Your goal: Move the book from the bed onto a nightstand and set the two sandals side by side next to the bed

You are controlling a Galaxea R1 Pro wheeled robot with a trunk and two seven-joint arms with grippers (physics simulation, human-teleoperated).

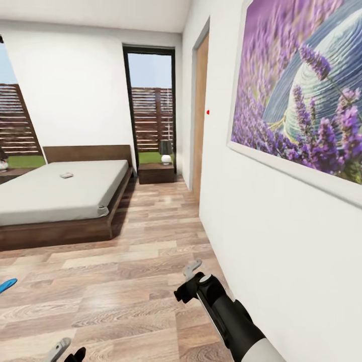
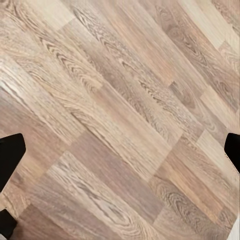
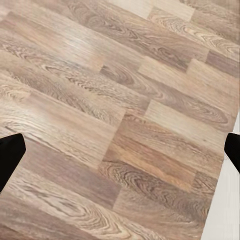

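From the head camera I was looking down a bedroom with a wood plank floor [image 1: 125, 281]. The bed [image 1: 55, 193] sat at the left, white mattress on a dark brown frame, headboard against the far wall. The book [image 1: 66, 175] lay flat on the mattress, up toward the headboard end, small and pale from here, cover not readable. A nightstand [image 1: 156, 173] stood just beside the bed's far right corner, under the tall window [image 1: 151, 105], with a small lamp [image 1: 166, 151] on top. A second nightstand [image 1: 12, 174] showed partly at the far left edge beyond the bed. One blue sandal [image 1: 7, 285] poked in at the left edge on the floor, well apart from the bed foot; I only saw a tip of it. I could not find the other sandal.

My right arm reached in from bottom right, right gripper [image 1: 192, 276] low over the floor near the white wall [image 1: 281, 261] that carried a big lavender picture [image 1: 301, 95]. In the right wrist view its dark fingertips [image 3: 10, 155] sat at opposite edges with bare planks between, so spread wide, nothing held. The left gripper [image 1: 65, 351] barely showed at the bottom edge; in the left wrist view its fingertips [image 2: 10, 157] were also far apart over bare floor, wide and empty.
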